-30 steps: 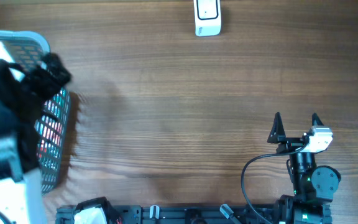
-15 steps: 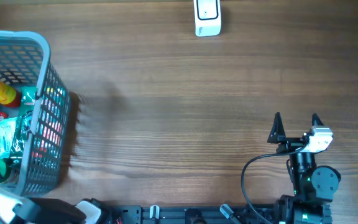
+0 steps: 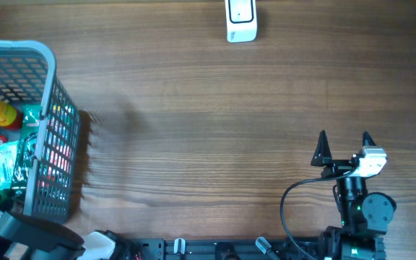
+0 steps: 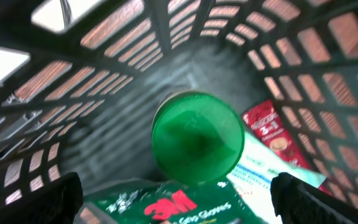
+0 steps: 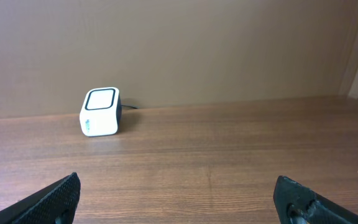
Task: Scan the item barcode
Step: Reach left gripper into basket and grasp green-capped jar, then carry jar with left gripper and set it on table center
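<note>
A white barcode scanner (image 3: pixel 240 20) stands at the table's far edge; the right wrist view shows the scanner (image 5: pixel 100 112) ahead and to the left. The items lie in a grey basket (image 3: pixel 49 87) at the left: a bottle with a green cap (image 4: pixel 197 138), a green 3M glove packet (image 4: pixel 173 202) and a red sachet (image 4: pixel 269 127). My left gripper (image 4: pixel 182 198) hangs open inside the basket, over the packet and just short of the cap, holding nothing. My right gripper (image 3: pixel 344 144) stands open and empty near the front right.
The basket's mesh walls (image 4: pixel 104 68) close in on all sides of the left gripper. My left arm (image 3: pixel 31 240) shows dark at the front left corner. A black cable (image 3: pixel 291 198) loops beside the right arm's base.
My left arm has swung off the top of the basket toward the front left corner, uncovering the items. The basket has shifted slightly. The right arm has not moved.
</note>
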{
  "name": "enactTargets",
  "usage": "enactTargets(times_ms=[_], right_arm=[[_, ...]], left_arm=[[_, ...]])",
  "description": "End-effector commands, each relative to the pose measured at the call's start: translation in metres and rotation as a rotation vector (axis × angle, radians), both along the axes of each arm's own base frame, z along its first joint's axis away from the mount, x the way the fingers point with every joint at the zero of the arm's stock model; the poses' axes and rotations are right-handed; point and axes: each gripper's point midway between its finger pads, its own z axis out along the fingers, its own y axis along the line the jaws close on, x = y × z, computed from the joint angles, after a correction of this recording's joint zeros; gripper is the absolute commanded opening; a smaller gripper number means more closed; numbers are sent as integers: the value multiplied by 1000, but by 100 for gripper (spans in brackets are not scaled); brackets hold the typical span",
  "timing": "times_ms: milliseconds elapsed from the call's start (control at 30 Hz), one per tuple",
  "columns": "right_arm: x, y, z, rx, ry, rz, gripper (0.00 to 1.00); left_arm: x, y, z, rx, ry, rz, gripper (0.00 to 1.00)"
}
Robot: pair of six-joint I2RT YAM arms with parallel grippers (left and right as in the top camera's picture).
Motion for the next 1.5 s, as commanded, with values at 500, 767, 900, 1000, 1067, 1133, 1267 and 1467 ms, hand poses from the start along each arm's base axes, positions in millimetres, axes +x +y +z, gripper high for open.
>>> enactTargets(times_ms=[500,767,900,1000,1067,1133,1267,1467], right_arm=[[0,-4,1,-11,-7,-24,100],[0,-4,1,-10,-6,-24,100],[0,-4,1,-11,-7,-24,100],[0,-4,1,-11,-6,-24,100],[0,-4,1,-11,-7,-24,100],[0,-4,1,-11,-7,-24,100],[0,-4,1,-11,-6,-24,100],[0,-4,1,-11,-7,-24,100]], left_arm=[[-10,6,-78,-220,197,-33,91],[-7,6,-73,-213,178,-42,73],[22,15,-39,-167,22,-183,72],[55,18,13,-85,-173,-285,73],[72,13,65,9,-308,-343,72],[87,2,119,125,-434,-442,72],[125,-52,196,295,-628,-661,71],[216,-206,253,378,-839,-1212,72]])
